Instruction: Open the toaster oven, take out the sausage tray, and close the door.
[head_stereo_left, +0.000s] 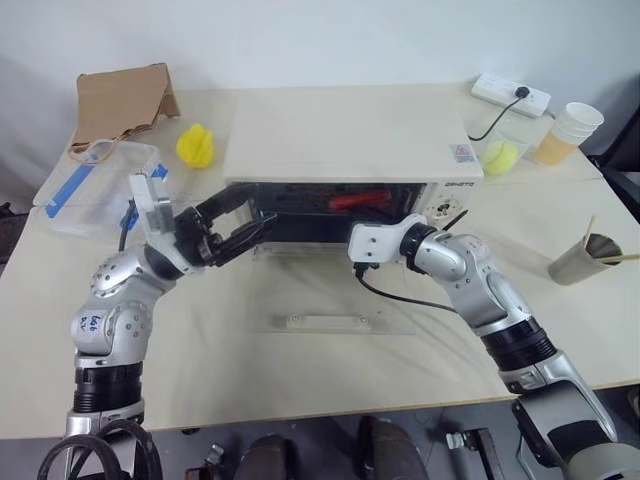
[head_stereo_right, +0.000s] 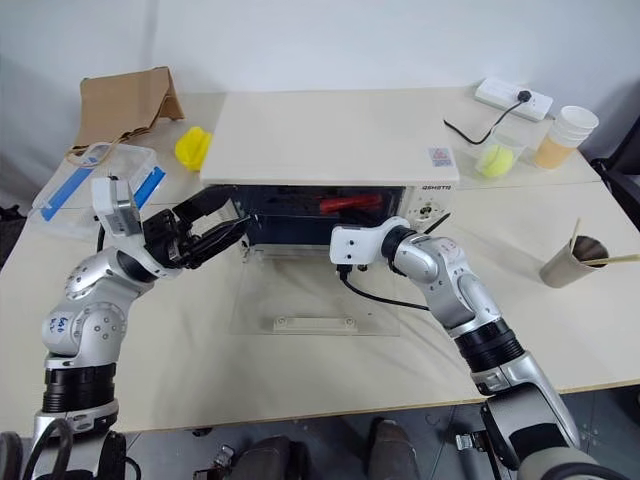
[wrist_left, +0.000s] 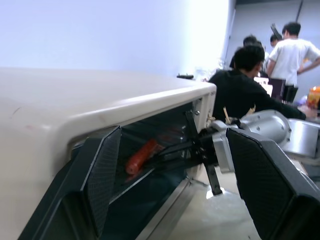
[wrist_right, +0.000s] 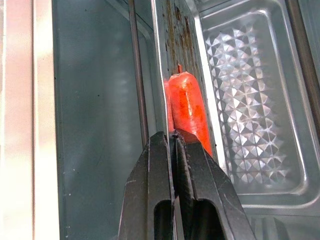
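Note:
The cream-white toaster oven (head_stereo_left: 340, 135) stands at the table's middle. Its glass door (head_stereo_left: 330, 295) lies folded flat on the table in front of it, bar handle (head_stereo_left: 330, 322) nearest me. Inside, a red sausage (wrist_right: 187, 100) lies on the grease-streaked sausage tray (wrist_right: 176, 35). My right gripper (wrist_right: 172, 137) reaches into the opening, shut on the tray's thin front rim just short of the sausage. My left gripper (head_stereo_left: 258, 212) hovers open at the oven's left front corner, above the door's hinge edge, holding nothing.
A clear plastic box with blue clips (head_stereo_left: 95, 185), a yellow object (head_stereo_left: 196, 145) and a cardboard piece (head_stereo_left: 125, 100) sit at the back left. A power strip (head_stereo_left: 510, 93), paper cups (head_stereo_left: 565, 135) and a cup with sticks (head_stereo_left: 585, 260) stand right. People (wrist_left: 250, 85) are beyond the table.

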